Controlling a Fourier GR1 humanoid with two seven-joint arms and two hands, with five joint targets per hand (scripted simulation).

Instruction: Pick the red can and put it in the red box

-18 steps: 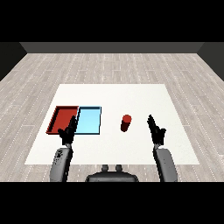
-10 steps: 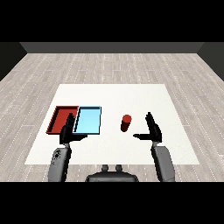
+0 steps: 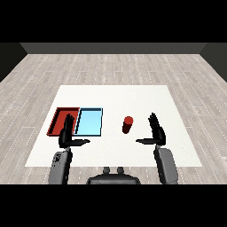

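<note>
Since earlier, right hand (image 3: pixel 156 132) has spread its thumb toward the can (image 3: pixel 128 124), fingers straight, grasping nothing, ready to enclose it; left hand (image 3: pixel 68 132) has spread its thumb too.

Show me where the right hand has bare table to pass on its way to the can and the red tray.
Bare table lies between the right hand and the red can, and between the can and the light blue tray. The far table behind both trays is bare too. It is crowded at the red tray, where the left hand overlaps its near edge.
</note>
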